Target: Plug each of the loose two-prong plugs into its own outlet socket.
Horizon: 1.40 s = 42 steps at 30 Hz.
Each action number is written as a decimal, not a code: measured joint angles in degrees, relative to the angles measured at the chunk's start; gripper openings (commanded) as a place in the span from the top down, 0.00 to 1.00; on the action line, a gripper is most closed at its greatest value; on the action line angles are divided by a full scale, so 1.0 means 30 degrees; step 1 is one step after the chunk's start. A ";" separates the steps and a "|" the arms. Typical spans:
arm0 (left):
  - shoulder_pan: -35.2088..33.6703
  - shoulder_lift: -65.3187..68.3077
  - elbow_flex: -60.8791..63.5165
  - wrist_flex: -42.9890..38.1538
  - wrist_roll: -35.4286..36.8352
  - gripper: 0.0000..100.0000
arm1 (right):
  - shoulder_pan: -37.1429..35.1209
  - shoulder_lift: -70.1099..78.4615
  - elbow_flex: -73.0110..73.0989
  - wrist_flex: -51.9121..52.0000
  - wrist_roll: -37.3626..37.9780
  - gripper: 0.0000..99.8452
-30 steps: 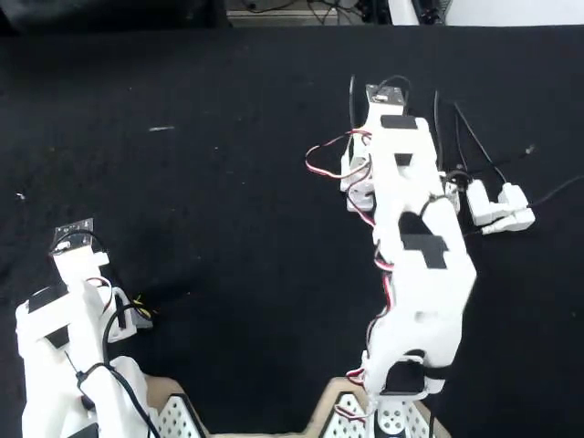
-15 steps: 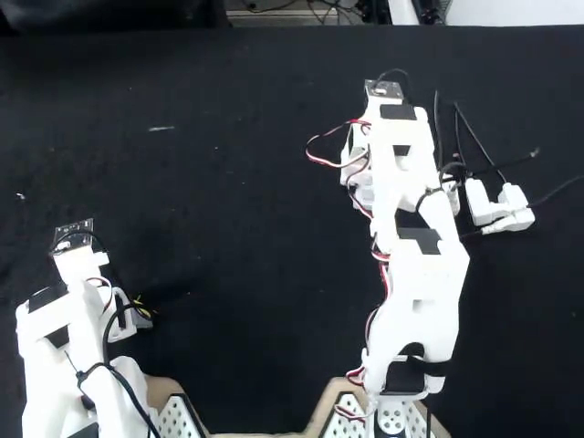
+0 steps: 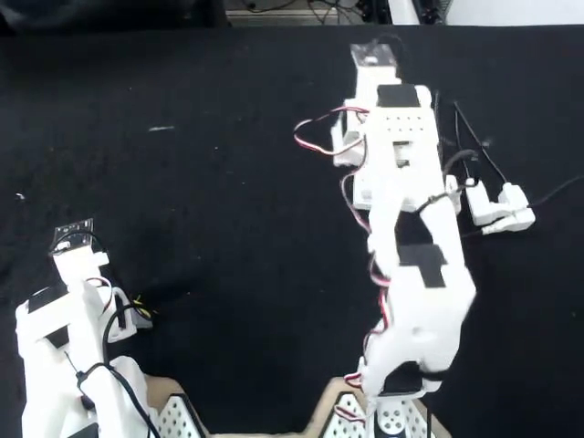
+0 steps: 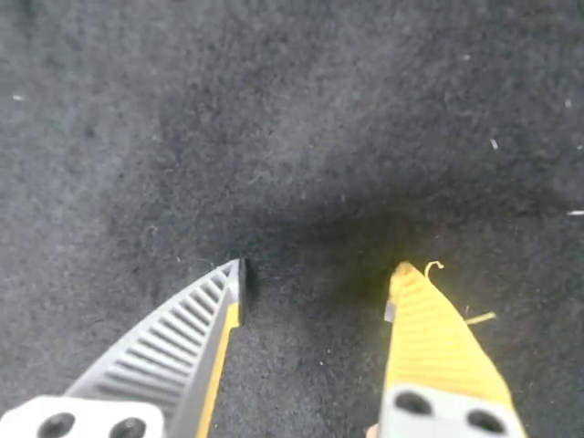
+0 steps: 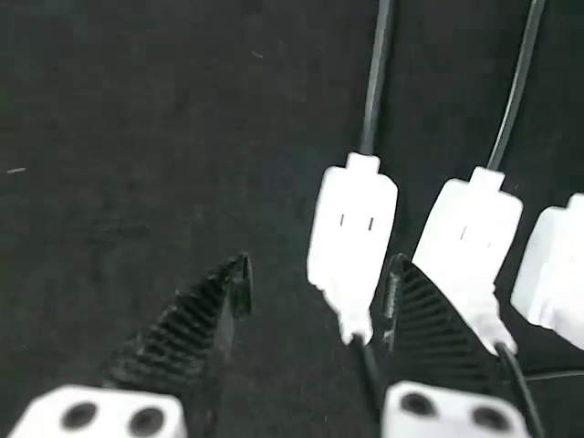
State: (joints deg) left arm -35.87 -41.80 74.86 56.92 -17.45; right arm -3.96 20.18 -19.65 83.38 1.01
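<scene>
Right wrist view: right gripper (image 5: 318,266), fingers apart, has a white plug (image 5: 351,233) between them, right of the table's middle. Left gripper (image 4: 318,268) is also apart, over the near-left corner.

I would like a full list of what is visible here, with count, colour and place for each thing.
table cloth: one, black, over the whole table.
plug bodies: three, white, side by side on the cloth at the table's right.
cords: several, black, running off the plug bodies over the cloth.
left end effector: one, yellow and grey fingers, open over bare cloth, near left.
right end effector: one, black fingers, open just above the plug bodies.
</scene>
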 measured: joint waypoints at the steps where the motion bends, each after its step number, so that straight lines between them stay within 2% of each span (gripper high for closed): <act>1: 0.0000 0.0000 0.0000 0.0000 0.0000 0.74 | -0.0176 -0.0674 0.0000 0.0147 0.0059 0.78; 12: 0.0000 0.0000 0.0000 0.0000 0.0000 0.74 | -0.2168 -0.9553 0.0000 0.3458 0.0059 0.78; 17: 0.0000 0.0000 0.0000 0.0000 0.0000 0.74 | -0.2227 -1.4359 0.0000 0.4718 0.0059 0.78; 19: 0.0000 0.0000 0.0000 0.0000 0.0000 0.74 | -0.2256 -1.6088 0.0000 0.5128 0.0059 0.81; 23: 0.0000 0.0000 0.0000 0.0000 0.0000 0.74 | -0.2256 -1.8989 0.0410 0.5216 0.0059 0.94; 26: 0.0000 0.0000 0.0000 0.0000 0.0000 0.74 | -0.2256 -2.1011 0.2168 0.5216 0.0059 0.99; 31: 0.0000 0.0000 0.0000 0.0000 0.0000 0.74 | -0.2256 -2.4674 0.6418 0.4952 0.0059 0.98; 36: 0.0000 0.0000 0.0000 0.0000 0.0000 0.74 | -0.2344 -2.9363 1.1692 0.2960 0.0147 0.98; 42: 0.0000 -0.0703 0.0381 0.0000 0.0000 0.74 | -0.2344 -3.4315 1.9018 0.0205 0.1934 0.98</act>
State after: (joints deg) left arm -35.87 -43.91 76.00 56.92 -17.45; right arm -10.99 -82.77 37.41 84.00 6.81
